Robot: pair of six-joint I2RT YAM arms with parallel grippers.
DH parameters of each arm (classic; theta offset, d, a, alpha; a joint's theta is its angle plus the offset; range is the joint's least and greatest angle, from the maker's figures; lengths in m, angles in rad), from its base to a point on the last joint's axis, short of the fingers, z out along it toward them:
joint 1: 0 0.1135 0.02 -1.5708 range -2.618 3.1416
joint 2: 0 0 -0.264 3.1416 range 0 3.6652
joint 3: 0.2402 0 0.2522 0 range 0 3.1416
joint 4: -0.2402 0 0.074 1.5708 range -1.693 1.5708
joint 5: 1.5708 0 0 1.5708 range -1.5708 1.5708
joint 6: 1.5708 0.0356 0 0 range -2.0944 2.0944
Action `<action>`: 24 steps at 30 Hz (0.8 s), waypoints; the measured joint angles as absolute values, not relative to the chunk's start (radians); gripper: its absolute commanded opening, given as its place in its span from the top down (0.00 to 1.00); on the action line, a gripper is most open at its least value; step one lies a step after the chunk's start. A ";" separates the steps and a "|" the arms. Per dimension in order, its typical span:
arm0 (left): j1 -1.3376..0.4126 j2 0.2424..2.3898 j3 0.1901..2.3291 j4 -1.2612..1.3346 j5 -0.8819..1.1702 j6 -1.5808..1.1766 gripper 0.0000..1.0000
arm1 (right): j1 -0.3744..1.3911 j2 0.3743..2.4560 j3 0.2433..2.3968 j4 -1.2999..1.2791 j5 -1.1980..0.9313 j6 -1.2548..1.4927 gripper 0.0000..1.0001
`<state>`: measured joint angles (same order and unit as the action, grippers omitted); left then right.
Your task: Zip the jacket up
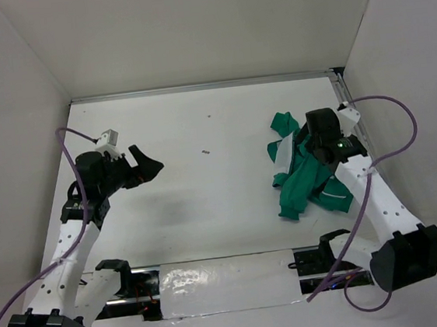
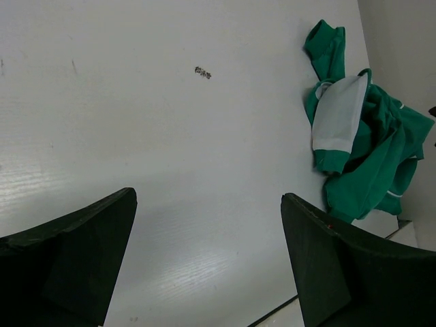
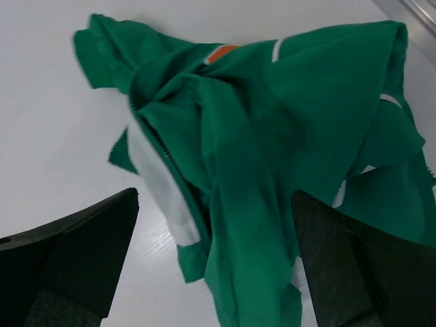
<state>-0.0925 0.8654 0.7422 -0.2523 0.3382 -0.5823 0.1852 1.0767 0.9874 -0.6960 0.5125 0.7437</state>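
The right claw (image 3: 214, 197) is spread wide, its two dark fingers (image 3: 75, 252) at the lower corners of the right wrist view with nothing clamped between them. Through the gap lies the jacket (image 3: 300, 116), a crumpled green heap directly beneath and ahead of this claw. Whether the fingers touch the fabric cannot be told. In the heap, a front edge with its zipper teeth (image 3: 163, 160) runs diagonally beside a strip of white lining (image 3: 153, 184). A sliver of an orange patch (image 3: 219, 52) peeks from a fold near the top. Thin white piping (image 3: 277, 49) crosses the green cloth to its right.

From above, the jacket (image 1: 306, 181) sits bunched on the right side of the white desk (image 1: 222, 202), close to the right wall. The right arm's black wrist hangs over the jacket's upper right part and hides the claw itself. One sleeve (image 1: 281, 122) trails toward the far edge. The garment is unzipped and rumpled, not laid flat.

The left claw (image 1: 146, 163) is also opened wide and holds nothing. It hovers over bare desk on the left side, well apart from the jacket. In its wrist view the left claw (image 2: 208, 201) frames plain white desk (image 2: 136, 122), with the jacket (image 2: 368, 150) off at the right edge, white lining (image 2: 338, 112) turned outward. A small dark speck (image 2: 203, 72) lies on the desk between the two arms.
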 measured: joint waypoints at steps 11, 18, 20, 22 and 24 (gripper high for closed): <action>-0.072 0.826 0.742 -0.255 0.383 -0.580 0.01 | 0.054 1.499 0.988 -0.658 0.415 0.719 0.09; -0.067 0.805 0.742 -0.263 0.358 -0.581 0.01 | 0.069 1.695 1.150 -0.627 0.265 0.583 1.00; -0.067 0.787 0.742 -0.263 0.356 -0.581 0.01 | 0.099 1.687 1.229 -0.609 0.177 0.526 1.00; -0.067 0.772 0.742 -0.262 0.356 -0.582 0.01 | 0.157 1.684 1.340 -0.593 0.096 0.467 1.00; -0.067 0.761 0.741 -0.262 0.356 -0.583 0.01 | 0.237 1.683 1.488 -0.591 0.022 0.407 1.00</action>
